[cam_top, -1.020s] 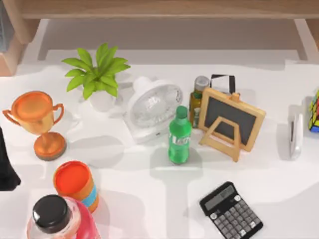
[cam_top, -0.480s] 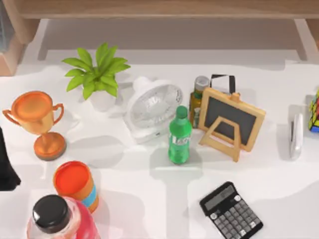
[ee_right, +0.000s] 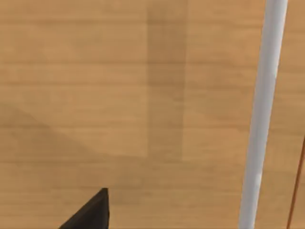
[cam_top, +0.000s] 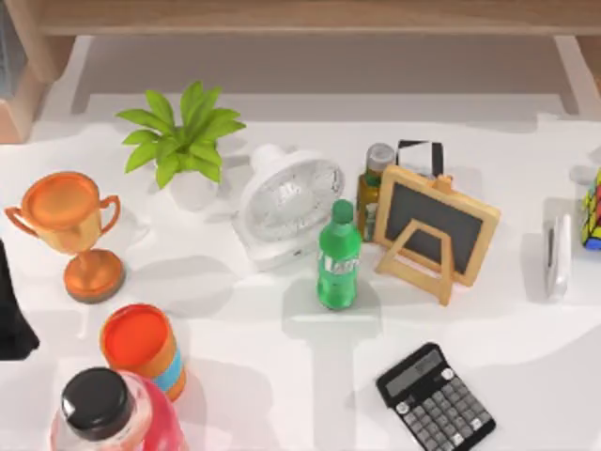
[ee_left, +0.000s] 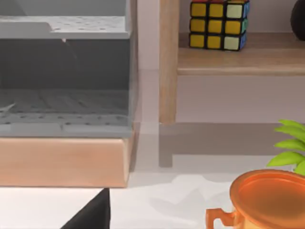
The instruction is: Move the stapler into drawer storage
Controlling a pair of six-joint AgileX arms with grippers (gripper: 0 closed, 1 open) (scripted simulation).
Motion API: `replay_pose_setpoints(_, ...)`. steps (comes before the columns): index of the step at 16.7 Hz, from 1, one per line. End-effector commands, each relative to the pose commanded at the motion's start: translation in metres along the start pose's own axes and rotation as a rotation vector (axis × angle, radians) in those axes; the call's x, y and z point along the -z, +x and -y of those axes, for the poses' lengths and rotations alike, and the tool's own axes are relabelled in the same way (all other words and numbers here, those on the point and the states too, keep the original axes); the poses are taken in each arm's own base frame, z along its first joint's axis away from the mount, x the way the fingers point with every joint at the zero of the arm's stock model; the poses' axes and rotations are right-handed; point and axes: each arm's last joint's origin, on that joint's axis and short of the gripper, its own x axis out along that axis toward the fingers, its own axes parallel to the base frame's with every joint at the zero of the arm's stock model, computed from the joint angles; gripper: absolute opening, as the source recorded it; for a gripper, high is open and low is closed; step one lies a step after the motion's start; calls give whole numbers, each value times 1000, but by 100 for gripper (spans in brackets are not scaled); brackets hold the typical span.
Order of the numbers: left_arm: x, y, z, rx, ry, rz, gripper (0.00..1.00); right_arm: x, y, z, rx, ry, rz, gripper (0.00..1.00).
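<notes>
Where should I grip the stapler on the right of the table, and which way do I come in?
Probably from above, fingers closing across its narrow width at mid-length. The stapler lies flat as a slim bar running front to back on the table, with the puzzle cube close at its far right, so keep the fingers clear of that side.

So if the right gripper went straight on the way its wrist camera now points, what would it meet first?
Most likely the wooden panel facing it in the right wrist view, with a white bar running down one side. How far off the panel stands is unclear, so this is a hedged guess.
</notes>
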Motion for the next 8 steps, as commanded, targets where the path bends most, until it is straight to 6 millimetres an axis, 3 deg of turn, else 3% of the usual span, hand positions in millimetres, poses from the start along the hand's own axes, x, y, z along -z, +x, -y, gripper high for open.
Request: replay_pose_setpoints(8,0,0,0,0,0,0,100,0,0,0,0,0,0,40)
